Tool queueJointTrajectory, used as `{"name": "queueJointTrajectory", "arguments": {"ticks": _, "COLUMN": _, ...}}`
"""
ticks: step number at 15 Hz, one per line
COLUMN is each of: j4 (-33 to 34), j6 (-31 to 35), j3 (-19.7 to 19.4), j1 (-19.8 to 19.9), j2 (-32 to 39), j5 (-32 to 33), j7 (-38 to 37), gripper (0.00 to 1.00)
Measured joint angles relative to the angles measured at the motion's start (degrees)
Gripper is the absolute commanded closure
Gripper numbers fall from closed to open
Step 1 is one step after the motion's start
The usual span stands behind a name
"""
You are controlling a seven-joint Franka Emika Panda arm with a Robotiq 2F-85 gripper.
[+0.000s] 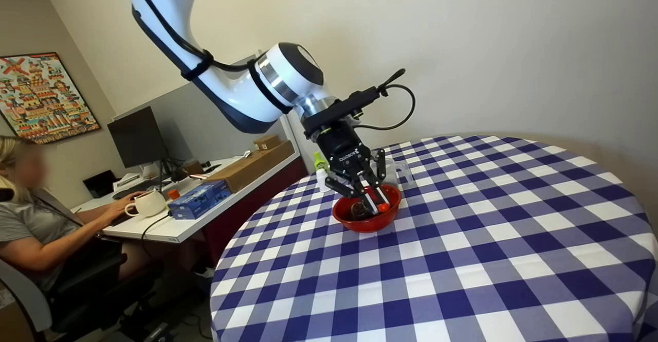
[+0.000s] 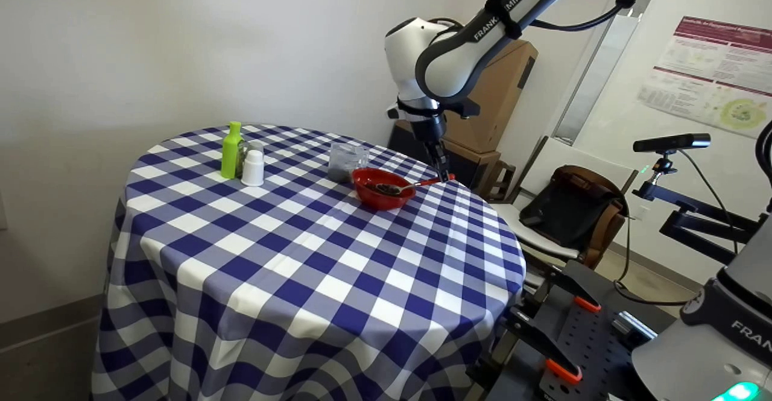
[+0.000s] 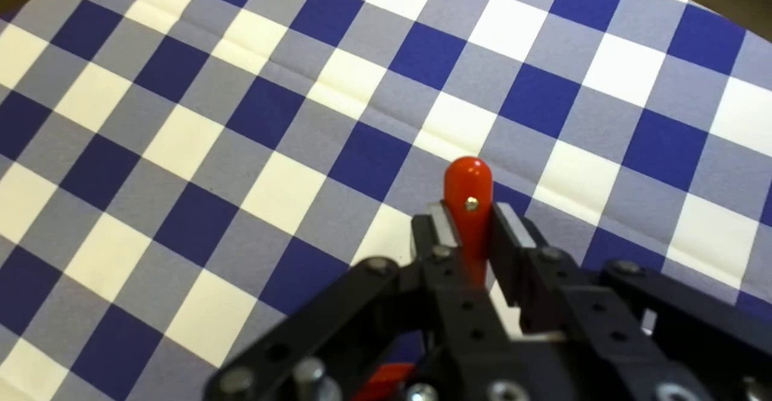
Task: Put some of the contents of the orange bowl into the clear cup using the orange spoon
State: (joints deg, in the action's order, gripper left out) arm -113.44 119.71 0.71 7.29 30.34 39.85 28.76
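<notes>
The orange spoon [image 2: 429,181] lies aslant across the orange bowl [image 2: 379,202], its pale head down inside and its red-orange handle reaching out over the rim. In an exterior view its long axis runs from left to right with a slight climb, and the handle end points away from the clear cup [image 2: 345,163]; in the wrist view the rounded handle tip points toward the top. The claw [image 3: 478,225] is clamped on that handle, its fingers [image 3: 444,226] pressing from both sides, and hangs just outside the rim above the checked table [image 2: 338,253]. The bowl sits upright there and holds dark contents [image 1: 358,211], too small to make out in detail; whether any of them fill the spoon's head cannot be told. The clear cup stands upright near the bowl, on the side away from the claw; its lower part looks dark grey, though whether something is inside is hard to say. Well apart from the bowl, past the cup, stand a lime-green bottle [image 2: 230,152] and a white item [image 2: 253,170] of unclear kind. On a desk [image 1: 182,229] beyond the table is a white mug [image 1: 149,204], its inside hidden from view.
</notes>
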Motion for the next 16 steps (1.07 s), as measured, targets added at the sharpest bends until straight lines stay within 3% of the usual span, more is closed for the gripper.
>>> {"name": "queueJointTrajectory", "arguments": {"ticks": 6, "j4": 6.1, "j6": -5.3, "j3": -0.2, "j1": 0.3, "j2": 1.1, "j5": -7.0, "j7": 3.8, "gripper": 0.95}}
{"name": "queueJointTrajectory", "arguments": {"ticks": 16, "j4": 14.2, "j6": -9.6, "j3": -2.4, "j1": 1.2, "j2": 1.0, "j5": -11.3, "j7": 5.5, "gripper": 0.95}}
